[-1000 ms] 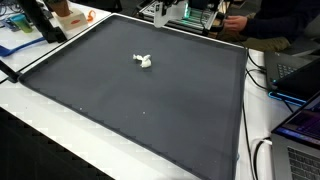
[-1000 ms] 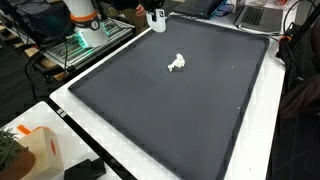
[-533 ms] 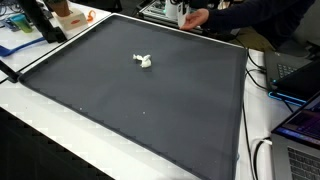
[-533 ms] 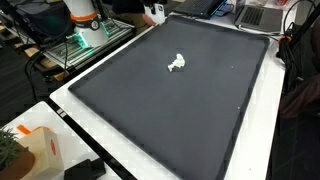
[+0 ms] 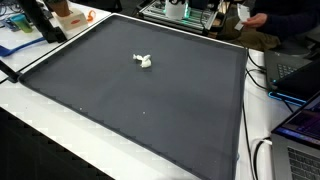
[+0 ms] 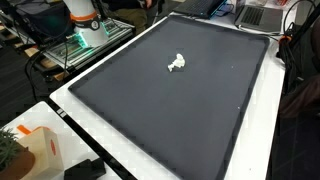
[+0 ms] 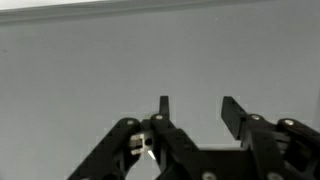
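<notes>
The black metal gripper, lower frame, gapes empty, as the small white lump lies on the grey mat.

I see a dark mat covering most of the white desk. A small white object lies on the mat's far half, well apart from every edge; I cannot tell what it is. At the far left stands the robot's base, white with an orange ring. Just nearer than that sits a green-lit rack. In the near left corner I make out an orange-and-white box beside a plant. A laptop sits at the far right.
</notes>
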`<state>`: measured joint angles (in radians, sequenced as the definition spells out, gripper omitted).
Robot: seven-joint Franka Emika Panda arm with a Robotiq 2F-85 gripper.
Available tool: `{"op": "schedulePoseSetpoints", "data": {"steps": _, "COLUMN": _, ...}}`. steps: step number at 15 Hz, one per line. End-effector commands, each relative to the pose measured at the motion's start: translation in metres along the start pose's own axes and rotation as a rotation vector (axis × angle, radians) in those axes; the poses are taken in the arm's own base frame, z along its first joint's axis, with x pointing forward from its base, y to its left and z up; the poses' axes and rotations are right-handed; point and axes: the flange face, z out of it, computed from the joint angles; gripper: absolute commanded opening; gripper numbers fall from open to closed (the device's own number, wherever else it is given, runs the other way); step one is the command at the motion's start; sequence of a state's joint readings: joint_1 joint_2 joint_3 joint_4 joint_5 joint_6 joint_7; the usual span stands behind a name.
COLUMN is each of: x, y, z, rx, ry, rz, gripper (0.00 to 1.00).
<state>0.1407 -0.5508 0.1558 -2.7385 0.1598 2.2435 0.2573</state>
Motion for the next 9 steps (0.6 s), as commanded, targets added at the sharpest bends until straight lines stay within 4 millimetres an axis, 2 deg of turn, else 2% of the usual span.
{"op": "schedulePoseSetpoints", "data": {"steps": 1, "x": 0.002, "y": -0.008, "z": -0.009, "rx": -0.133, "ry": 0.132, "rz": 0.020, "gripper": 0.90}}
{"op": "schedulePoseSetpoints", "data": {"steps": 3, "x": 0.002, "y": -0.009, "z": -0.006, "rx": -0.201, "ry": 0.158, "rz": 0.113, "gripper": 1.00}}
{"op": "schedulePoseSetpoints", "data": {"steps": 4, "x": -0.009, "y": -0.006, "z": 0.004, "rx": -0.209, "ry": 0.128, "rz": 0.182, "gripper": 1.00}}
{"op": "schedulePoseSetpoints", "data": {"steps": 5, "x": 0.001, "y": -0.011, "z": -0.005, "rx": -0.160, "ry": 0.132, "rz": 0.097, "gripper": 0.95}}
{"op": "schedulePoseSetpoints", "data": {"steps": 6, "x": -0.001, "y": -0.011, "z": -0.001, "rx": -0.172, "ry": 0.128, "rz": 0.131, "gripper": 1.00}}
{"op": "schedulePoseSetpoints", "data": {"steps": 9, "x": -0.003, "y": -0.010, "z": 0.003, "rx": -0.181, "ry": 0.123, "rz": 0.164, "gripper": 1.00}}
